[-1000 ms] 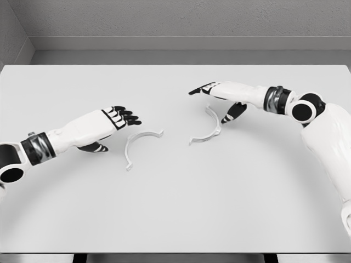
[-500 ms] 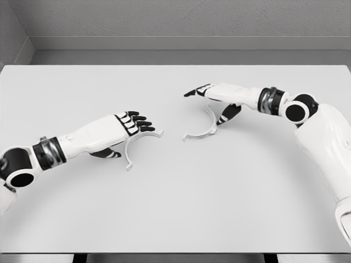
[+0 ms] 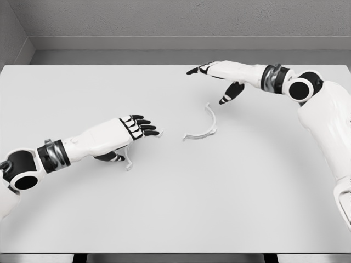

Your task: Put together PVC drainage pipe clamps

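Since half a second ago, the right hand [image 3: 216,74] has lifted away from the right clamp half [image 3: 202,127] and drawn back toward the far side of the table [image 3: 175,208], while the left hand [image 3: 129,134] has slid further right over the left clamp half [image 3: 130,159].

Right now the right hand floats above the tabletop toward the far right, well clear of the curved piece it was near before. Its fingers are stretched out and apart, thumb hanging down, gripping nothing. That right clamp half lies flat on the table just right of centre, a pale arc with small tabs at its ends, open side facing left.

Over on the left, the left arm reaches in from the near left, and its hand sits low above the other arc. Much of the left clamp half is hidden beneath the palm and fingers; only its near end with a tab, and a tip by the fingertips, peek out. The dark fingers are extended and slightly fanned toward the right, not closed around the piece, and whether the palm actually touches it is hard to tell.

The two halves sit near each other at mid-table, a gap between them, not joined.
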Controlling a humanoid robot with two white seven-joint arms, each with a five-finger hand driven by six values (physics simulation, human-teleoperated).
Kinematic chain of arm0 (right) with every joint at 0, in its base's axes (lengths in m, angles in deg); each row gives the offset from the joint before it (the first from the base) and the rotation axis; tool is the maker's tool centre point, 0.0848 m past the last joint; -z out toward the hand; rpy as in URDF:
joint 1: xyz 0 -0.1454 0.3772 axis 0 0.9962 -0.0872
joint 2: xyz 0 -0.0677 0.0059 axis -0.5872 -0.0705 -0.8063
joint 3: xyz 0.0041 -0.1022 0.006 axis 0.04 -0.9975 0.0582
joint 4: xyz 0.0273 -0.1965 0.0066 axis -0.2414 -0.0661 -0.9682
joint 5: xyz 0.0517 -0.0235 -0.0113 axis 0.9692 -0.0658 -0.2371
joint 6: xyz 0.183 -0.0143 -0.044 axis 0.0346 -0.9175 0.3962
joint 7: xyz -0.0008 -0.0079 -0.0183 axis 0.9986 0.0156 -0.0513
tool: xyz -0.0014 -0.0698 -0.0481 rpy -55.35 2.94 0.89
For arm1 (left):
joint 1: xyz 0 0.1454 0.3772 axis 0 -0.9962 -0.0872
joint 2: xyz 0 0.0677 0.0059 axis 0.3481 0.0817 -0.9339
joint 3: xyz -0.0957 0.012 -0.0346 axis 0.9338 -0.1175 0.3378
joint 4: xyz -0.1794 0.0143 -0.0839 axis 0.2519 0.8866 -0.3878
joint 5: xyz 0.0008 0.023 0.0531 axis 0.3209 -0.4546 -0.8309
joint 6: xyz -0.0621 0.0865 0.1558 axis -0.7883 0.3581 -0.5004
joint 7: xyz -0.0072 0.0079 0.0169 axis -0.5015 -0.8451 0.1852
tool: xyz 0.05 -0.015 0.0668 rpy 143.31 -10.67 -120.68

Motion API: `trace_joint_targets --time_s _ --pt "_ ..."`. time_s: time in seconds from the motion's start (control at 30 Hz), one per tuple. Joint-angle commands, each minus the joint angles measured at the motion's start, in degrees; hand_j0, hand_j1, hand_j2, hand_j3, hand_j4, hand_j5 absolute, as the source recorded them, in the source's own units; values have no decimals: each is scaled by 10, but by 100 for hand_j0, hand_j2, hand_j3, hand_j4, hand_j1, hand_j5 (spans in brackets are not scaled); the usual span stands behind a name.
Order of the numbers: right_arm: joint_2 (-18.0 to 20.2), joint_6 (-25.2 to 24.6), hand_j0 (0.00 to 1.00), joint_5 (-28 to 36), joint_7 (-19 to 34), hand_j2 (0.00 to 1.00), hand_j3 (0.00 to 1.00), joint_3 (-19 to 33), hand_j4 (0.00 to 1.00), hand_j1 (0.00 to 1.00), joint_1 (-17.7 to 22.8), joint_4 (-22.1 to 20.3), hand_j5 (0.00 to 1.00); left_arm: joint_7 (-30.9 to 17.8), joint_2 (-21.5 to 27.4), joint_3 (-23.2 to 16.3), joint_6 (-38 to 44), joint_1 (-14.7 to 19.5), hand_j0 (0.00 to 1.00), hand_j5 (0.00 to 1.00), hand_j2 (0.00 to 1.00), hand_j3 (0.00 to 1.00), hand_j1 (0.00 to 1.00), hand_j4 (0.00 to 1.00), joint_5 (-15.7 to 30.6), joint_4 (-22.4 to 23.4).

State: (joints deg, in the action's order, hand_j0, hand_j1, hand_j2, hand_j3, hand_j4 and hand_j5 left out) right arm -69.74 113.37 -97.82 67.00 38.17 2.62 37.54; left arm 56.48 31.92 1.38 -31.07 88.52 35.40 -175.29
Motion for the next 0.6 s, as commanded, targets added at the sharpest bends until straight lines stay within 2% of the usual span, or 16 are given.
trace_joint_targets --time_s 0.0,0.57 --pt "-13 -1 100 -5 0 100 100 0 100 100 0 21 100 0 0 -4 0 0 100 100 100 100 100 100 2 1" --pt "-32 -1 100 -22 0 100 100 2 100 100 -10 58 100 0 -5 -14 0 1 100 100 100 100 100 100 1 9"
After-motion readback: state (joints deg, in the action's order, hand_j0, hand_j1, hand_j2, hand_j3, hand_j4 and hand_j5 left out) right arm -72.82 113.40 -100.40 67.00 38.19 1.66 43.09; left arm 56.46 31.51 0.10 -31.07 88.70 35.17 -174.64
